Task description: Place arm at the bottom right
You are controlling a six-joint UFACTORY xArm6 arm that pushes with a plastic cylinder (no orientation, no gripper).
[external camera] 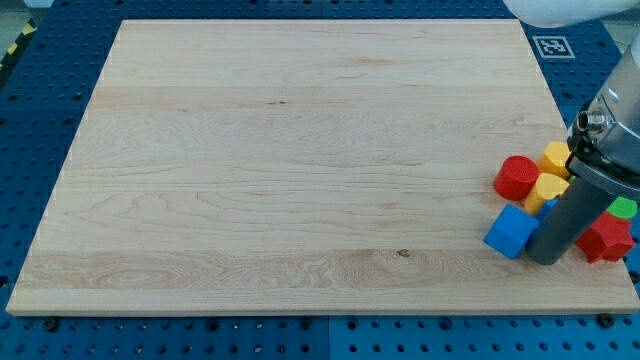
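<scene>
Where rod covers blocks | my tip (546, 260) beside blue cube (511, 232) | green block (623, 208) half hidden | claw: cannot tell

A pale wooden board (300, 160) with fine lengthwise grain fills most of the scene, evenly lit. Under it, showing along every side, lies a blue perforated metal surface (45, 120) dotted with regular holes. At the far right sits a small white square tag with black markings (552, 46). Yellow-and-black striped tape (18, 42) crosses the far left corner.
</scene>
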